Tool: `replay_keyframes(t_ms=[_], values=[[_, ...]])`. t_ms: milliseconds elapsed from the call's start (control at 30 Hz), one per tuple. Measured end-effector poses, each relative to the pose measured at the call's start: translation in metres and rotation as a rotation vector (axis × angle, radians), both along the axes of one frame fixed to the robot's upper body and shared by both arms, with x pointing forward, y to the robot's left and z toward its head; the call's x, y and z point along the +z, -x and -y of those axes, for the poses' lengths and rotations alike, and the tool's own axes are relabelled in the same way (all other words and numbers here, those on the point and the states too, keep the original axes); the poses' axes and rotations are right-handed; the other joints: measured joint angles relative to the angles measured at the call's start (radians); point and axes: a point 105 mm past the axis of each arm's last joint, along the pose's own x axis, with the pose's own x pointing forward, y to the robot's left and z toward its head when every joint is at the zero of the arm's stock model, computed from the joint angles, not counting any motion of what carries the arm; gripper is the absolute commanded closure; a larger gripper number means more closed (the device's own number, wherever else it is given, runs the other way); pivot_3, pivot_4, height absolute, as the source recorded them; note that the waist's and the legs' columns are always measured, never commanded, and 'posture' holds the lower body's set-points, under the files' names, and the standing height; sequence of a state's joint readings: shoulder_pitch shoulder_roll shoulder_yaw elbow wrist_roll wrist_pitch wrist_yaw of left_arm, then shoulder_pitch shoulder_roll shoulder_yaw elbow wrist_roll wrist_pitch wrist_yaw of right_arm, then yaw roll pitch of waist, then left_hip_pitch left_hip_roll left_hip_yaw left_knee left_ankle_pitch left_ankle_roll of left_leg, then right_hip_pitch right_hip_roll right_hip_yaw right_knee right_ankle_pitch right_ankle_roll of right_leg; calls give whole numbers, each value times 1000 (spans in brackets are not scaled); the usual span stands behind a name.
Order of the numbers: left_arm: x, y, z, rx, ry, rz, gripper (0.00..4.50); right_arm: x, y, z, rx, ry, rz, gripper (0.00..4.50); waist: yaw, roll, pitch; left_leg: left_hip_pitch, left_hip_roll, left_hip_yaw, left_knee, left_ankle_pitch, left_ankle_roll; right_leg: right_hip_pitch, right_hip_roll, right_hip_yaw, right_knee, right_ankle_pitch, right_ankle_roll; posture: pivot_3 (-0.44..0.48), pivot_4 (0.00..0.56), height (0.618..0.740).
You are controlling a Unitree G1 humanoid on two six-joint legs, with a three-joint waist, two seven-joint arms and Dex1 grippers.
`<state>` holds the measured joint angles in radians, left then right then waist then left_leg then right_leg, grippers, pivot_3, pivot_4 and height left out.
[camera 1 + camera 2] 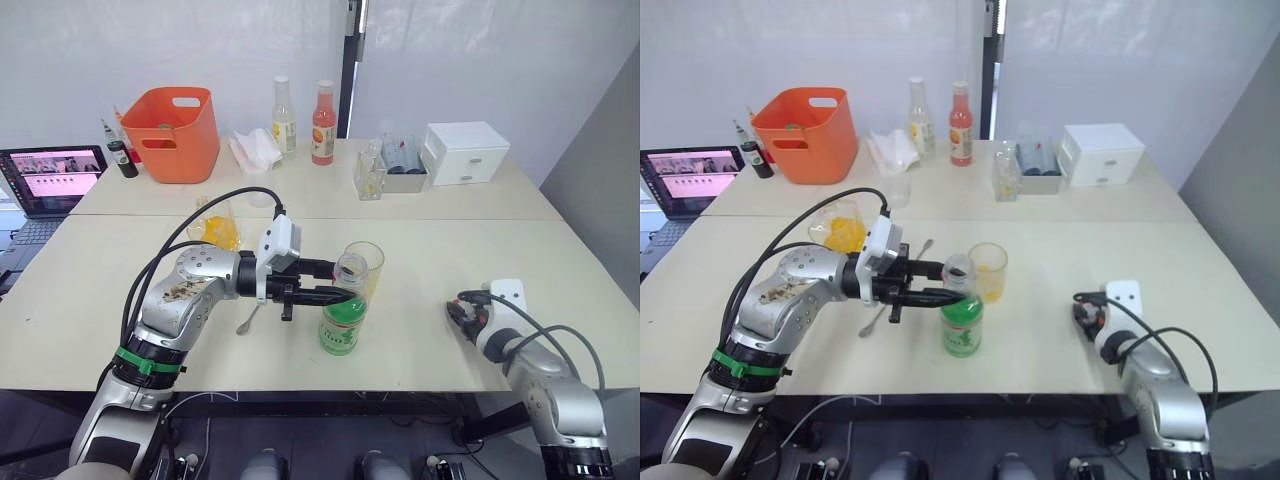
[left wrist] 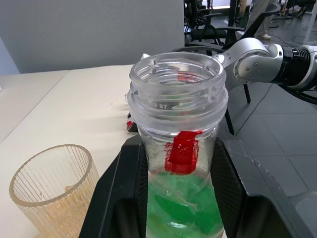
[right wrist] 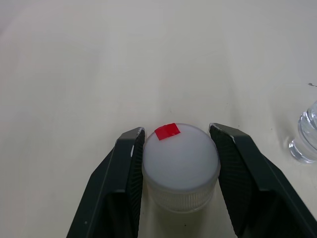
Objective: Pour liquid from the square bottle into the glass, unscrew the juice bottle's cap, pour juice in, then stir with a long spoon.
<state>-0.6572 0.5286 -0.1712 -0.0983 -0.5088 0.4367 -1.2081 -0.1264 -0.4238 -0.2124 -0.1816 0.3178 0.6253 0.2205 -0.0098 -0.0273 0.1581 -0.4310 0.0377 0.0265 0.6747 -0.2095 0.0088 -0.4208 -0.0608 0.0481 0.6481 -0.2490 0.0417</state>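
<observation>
Juice bottle (image 1: 341,315), uncapped, green liquid low, red mark on neck.

The long spoon (image 1: 249,318) lies mostly hidden behind the left arm at centre left; the juice bottle (image 2: 181,163) runs off the bottom edge of the left wrist view, its label unseen there

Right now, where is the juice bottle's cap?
The cap is off the juice bottle, sitting on the table at the robot's right, between the right gripper's fingers.
</observation>
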Motion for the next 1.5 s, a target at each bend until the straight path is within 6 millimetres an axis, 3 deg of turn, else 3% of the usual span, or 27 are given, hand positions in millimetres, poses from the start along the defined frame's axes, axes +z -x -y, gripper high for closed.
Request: replay_keyframes(t_ms=[200,300,500,633,800,1033,1233,1500], values=[[0,0,0,0,0,-1,3163,-4,3,-4,17,-49,-5,16,-2,0,0,0,0,0,0,0,0,0,0,0,0,0,0,0,150,715],[1,0,-1,-2,3,4,3163,11,3,-9,64,-90,57,16,-1,0,0,0,0,0,0,0,0,0,0,0,0,0,0,0,150,715],[2,1,-7,-7,13,3,3163,91,18,-51,357,-94,326,16,-2,0,0,0,0,-1,0,0,0,-1,0,0,0,0,0,0,150,715],[4,-2,-21,28,16,-9,3163,112,37,-75,541,-95,345,16,-3,0,0,0,1,-1,0,0,0,-1,0,0,0,0,0,0,150,715],[15,-12,-51,132,22,4,3163,109,50,-93,661,-58,267,16,-2,0,0,0,0,-1,0,0,0,-1,0,0,0,0,0,0,150,715],[32,-38,-71,245,19,101,3163,97,48,-96,661,-35,204,16,13,-1,1,-2,0,-1,2,0,0,-1,0,-1,0,0,0,0,150,715],[50,-72,-47,293,42,319,3163,93,44,-97,625,-56,195,16,23,-1,1,-4,-2,-1,3,0,0,-1,-1,-1,-1,1,1,0,150,715],[32,-100,-6,272,-31,577,3163,95,43,-100,591,-83,197,16,21,-2,1,-7,-2,-2,3,0,0,-3,-1,-2,-1,1,1,0,150,715]])
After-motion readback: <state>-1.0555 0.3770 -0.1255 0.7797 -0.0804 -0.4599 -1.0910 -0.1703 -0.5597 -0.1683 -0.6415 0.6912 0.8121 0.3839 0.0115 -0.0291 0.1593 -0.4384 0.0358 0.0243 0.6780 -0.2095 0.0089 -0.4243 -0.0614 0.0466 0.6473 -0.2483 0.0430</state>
